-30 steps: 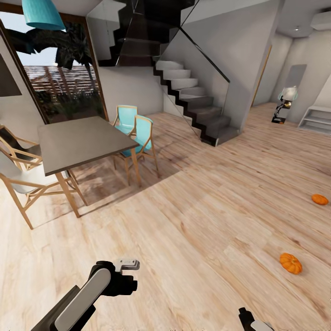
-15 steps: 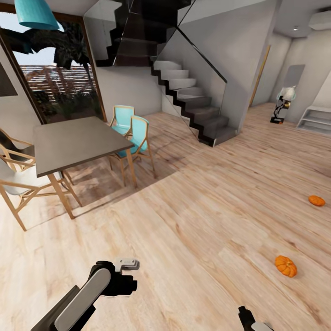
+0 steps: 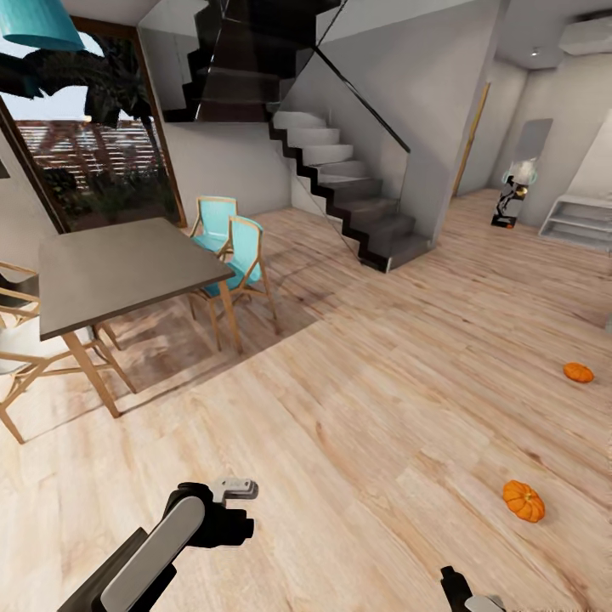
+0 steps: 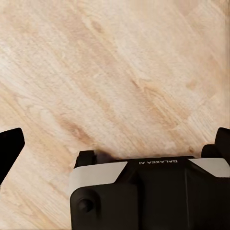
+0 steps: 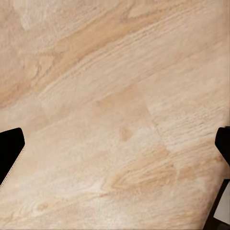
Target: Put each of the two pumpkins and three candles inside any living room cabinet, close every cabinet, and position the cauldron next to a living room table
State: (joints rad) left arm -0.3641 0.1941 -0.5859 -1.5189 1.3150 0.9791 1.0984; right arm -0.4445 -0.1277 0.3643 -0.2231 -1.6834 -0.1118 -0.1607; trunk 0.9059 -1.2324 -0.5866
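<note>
Two small orange pumpkins lie on the wooden floor at the right of the head view, the nearer pumpkin [image 3: 523, 501] ahead of my right arm and the farther pumpkin [image 3: 578, 372] beyond it. Both grippers hang over bare floor, well short of them. In its wrist view my left gripper [image 4: 115, 143] is open, its dark fingertips [image 4: 9, 148] at the picture's edges and nothing between them. My right gripper [image 5: 115, 148] is open too, over plain boards. The left arm [image 3: 170, 535] reaches in at the lower left. The candles, the cabinet and the cauldron are out of view.
A grey-topped table [image 3: 119, 263] on wooden legs stands at the left with turquoise chairs [image 3: 238, 255] and wooden chairs [image 3: 21, 357] around it. A staircase [image 3: 357, 195] rises behind. A white shelf [image 3: 582, 221] and a small white-and-black figure [image 3: 510, 195] stand far right.
The whole head view has shifted, so the camera has moved: table, stairs and pumpkins all sit further left. Both arms keep their pose.
</note>
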